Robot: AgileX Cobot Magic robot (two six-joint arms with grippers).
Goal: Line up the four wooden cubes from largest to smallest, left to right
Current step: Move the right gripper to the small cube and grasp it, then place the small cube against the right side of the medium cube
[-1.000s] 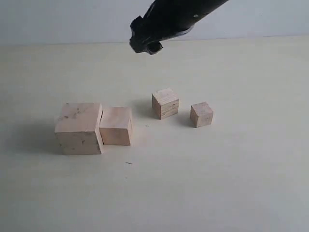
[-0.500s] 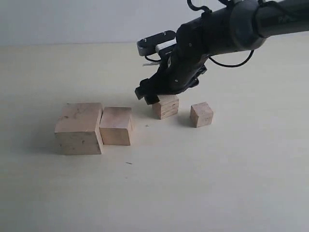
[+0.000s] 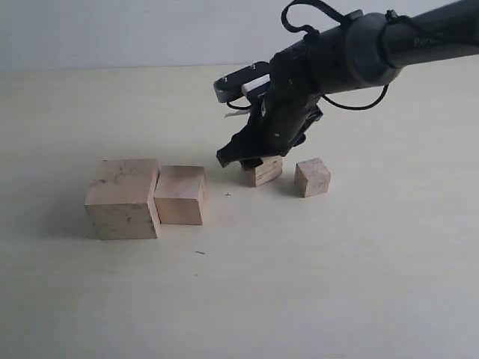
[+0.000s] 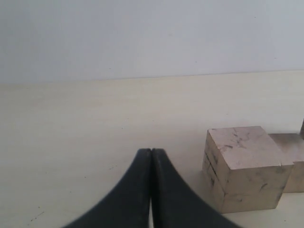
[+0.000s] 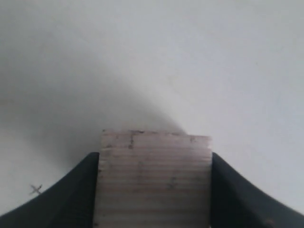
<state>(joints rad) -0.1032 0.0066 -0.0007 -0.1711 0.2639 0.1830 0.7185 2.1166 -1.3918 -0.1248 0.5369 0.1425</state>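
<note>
Four pale wooden cubes stand on the table in a rough row. The largest cube (image 3: 122, 198), with dark marks, is at the left and touches the second cube (image 3: 180, 194). The third cube (image 3: 263, 172) stands further right, and the smallest cube (image 3: 312, 177) is just beyond it. My right gripper (image 3: 251, 155) has come down over the third cube (image 5: 154, 190), its black fingers pressed against two opposite sides. My left gripper (image 4: 151, 152) is shut and empty, high over the table beside the largest cube (image 4: 244, 166); it is out of the exterior view.
The pale table (image 3: 337, 284) ends at a light wall (image 3: 112, 30) behind. A small dark cross mark (image 3: 227, 195) lies between the second and third cubes. The right arm (image 3: 359, 52) reaches in from the upper right.
The right arm came down from high above the table onto the third cube, and its fingers now sit against the cube's sides. The cube has turned slightly. The other cubes have not moved.
</note>
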